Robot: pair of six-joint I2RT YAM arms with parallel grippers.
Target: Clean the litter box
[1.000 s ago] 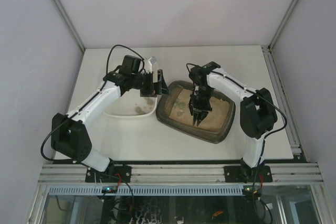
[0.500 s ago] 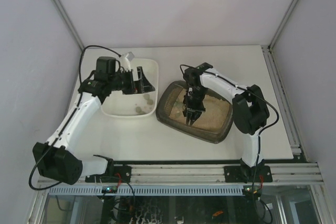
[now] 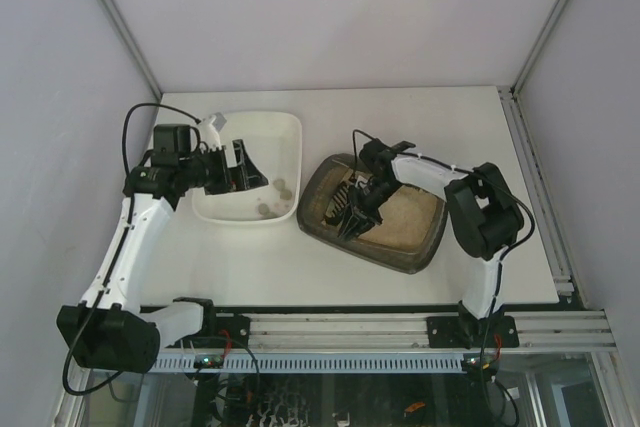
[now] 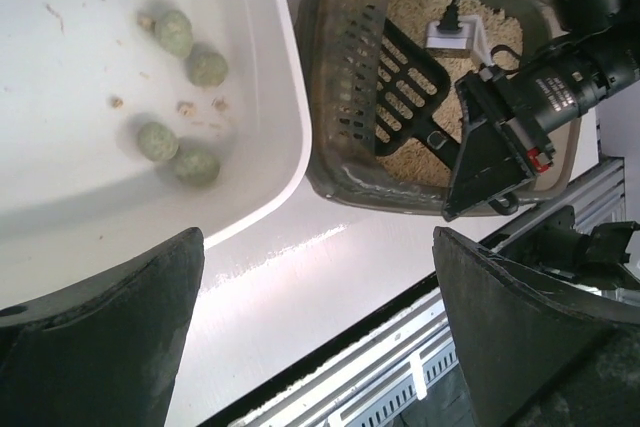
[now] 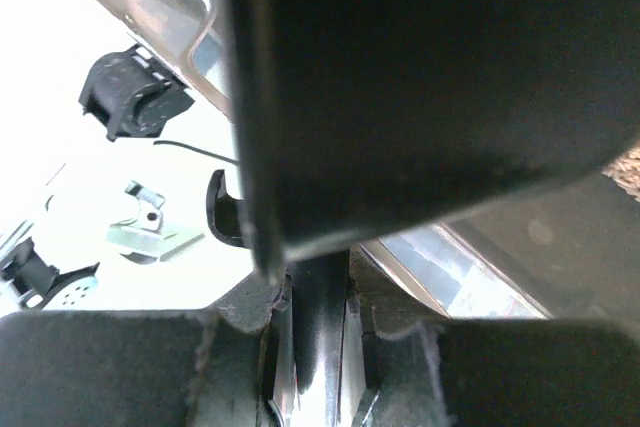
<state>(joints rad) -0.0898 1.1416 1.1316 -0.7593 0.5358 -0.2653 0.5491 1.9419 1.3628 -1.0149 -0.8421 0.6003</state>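
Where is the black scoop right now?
In the top view, the scoop sits inside the litter box, at its end beside the white tray, its handle clamped in the right gripper.

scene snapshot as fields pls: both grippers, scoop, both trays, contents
left gripper: open, empty, above the white tray
right gripper: shut on the scoop's handle
scoop: black, slotted, head down inside the litter box, at the end nearest the white tray
litter box: dark tray of beige litter, to the right of the white tray
clumps: four greenish round ones, lying in the white tray with a few crumbs
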